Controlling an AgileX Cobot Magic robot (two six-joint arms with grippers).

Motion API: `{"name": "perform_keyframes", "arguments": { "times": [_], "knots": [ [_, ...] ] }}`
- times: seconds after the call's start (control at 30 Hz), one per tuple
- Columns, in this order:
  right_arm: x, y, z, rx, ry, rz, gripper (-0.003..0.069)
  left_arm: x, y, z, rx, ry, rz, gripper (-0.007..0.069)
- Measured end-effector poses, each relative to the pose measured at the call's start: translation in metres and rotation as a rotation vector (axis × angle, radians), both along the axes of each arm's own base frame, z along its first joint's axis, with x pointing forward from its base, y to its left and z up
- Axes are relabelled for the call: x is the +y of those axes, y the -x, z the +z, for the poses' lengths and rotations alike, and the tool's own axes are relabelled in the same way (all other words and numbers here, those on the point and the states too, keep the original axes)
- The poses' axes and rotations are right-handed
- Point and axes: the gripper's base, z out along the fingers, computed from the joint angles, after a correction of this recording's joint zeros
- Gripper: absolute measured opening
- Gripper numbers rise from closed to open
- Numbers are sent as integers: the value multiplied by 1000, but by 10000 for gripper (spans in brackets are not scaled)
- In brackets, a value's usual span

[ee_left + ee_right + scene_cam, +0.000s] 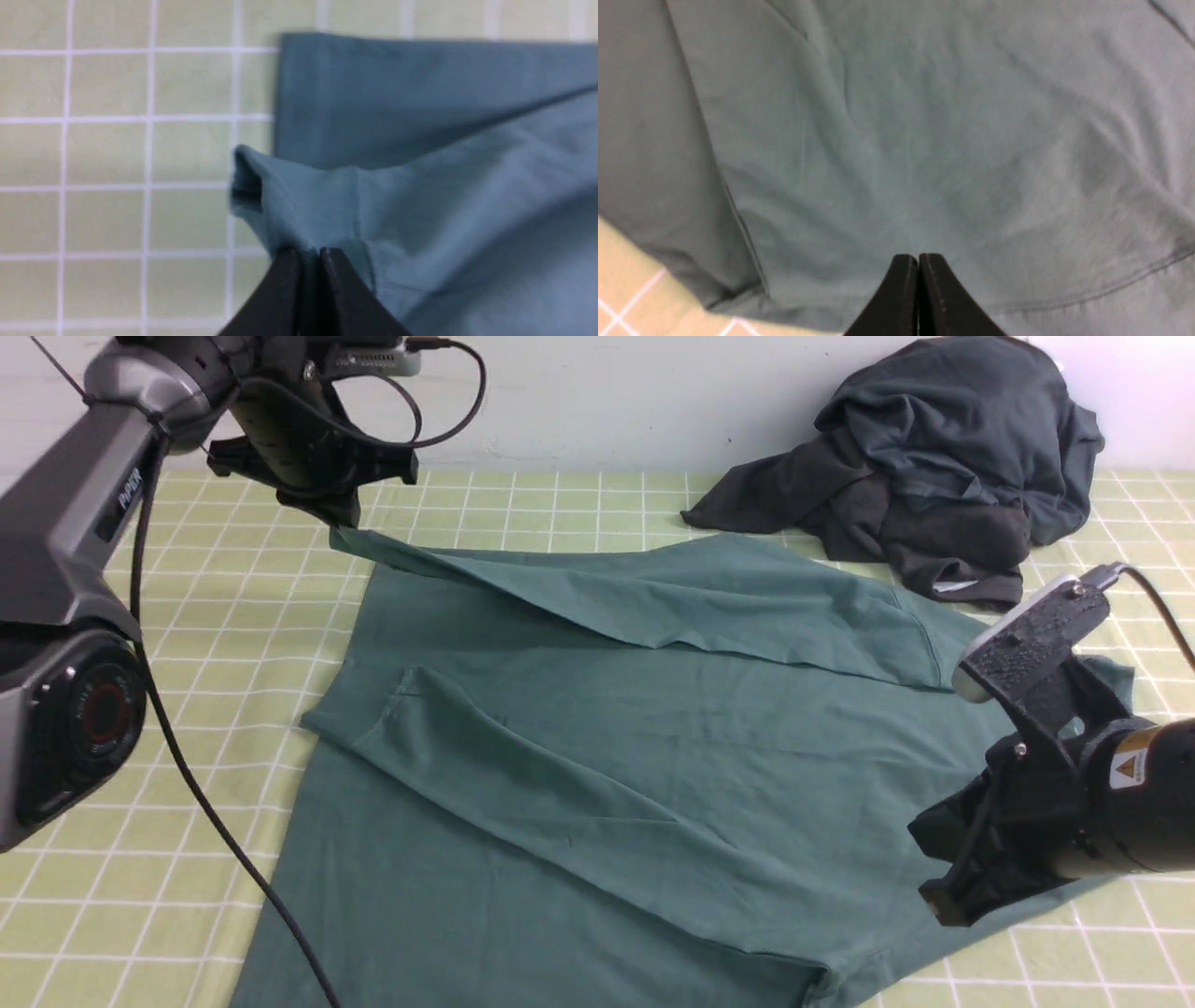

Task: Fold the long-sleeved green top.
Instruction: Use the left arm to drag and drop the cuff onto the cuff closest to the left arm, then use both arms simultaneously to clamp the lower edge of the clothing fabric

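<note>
The muted teal-green cotton long-sleeved top [607, 756] lies spread across the middle of the yellow-green checked table [224, 616]. The left hand [338, 515] grasps its sleeve cuff [280, 210] at the far left, holding it raised. The right hand [938, 903], clenched on nothing visible, hangs over the top's near right edge.

The left arm stretches forward and high, and the left hand [336, 513] points down, fingers pinched on a sleeve cuff of the green long-sleeved top [597, 756]. The right arm reaches in low from the right side. The right hand [941, 896] tilts downward, its fingers pressed together.
</note>
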Motion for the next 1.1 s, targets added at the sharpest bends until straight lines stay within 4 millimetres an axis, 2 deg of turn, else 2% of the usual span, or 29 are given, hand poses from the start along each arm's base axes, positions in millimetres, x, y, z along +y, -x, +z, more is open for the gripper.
{"name": "perform_keyframes", "arguments": {
  "times": [0.07,0.1,0.13,0.2,0.27,0.33,0.37,0.47,0.67,0.77,0.8,0.83,0.87,0.93,1.0,1.07,1.1],
  "knots": [
    [-2,4,2,9,14,3,-1,-14,24,6,64,-5,-54,20],
    [-2,4,2,9,14,3,-1,-15,25,1,80,-7,-57,20],
    [-3,7,5,7,17,6,-1,-24,44,5,121,-19,-86,20],
    [-5,10,9,1,17,8,-1,-35,73,-7,213,-67,-132,20],
    [-6,12,13,-13,11,8,-1,-39,98,-17,279,-136,-166,20],
    [-6,14,15,-21,7,7,0,-38,109,-20,302,-178,-166,20],
    [-6,15,17,-25,-2,5,0,-35,124,-27,338,-227,-154,22],
    [-6,15,17,-22,-15,0,0,-27,138,-37,348,-285,-106,24],
    [-3,16,18,-3,-64,-20,0,-24,149,-54,366,-308,-100,68],
    [-2,16,18,3,-78,-25,0,-25,152,-55,374,-314,-109,124],
    [-2,17,18,4,-81,-27,0,-27,155,-53,383,-326,-117,178],
    [-2,17,18,4,-81,-27,0,-27,155,-53,383,-327,-118,185],
    [-2,17,18,4,-81,-27,0,-29,160,-49,387,-342,-129,237],
    [-2,17,18,5,-82,-28,0,-30,164,-46,388,-347,-137,267],
    [-1,17,18,10,-95,-33,0,-36,179,-41,394,-357,-163,332],
    [-1,17,18,12,-100,-35,0,-38,188,-42,403,-362,-180,353],
    [-1,17,19,15,-108,-38,0,-42,206,-46,423,-366,-212,372]
  ]
}}
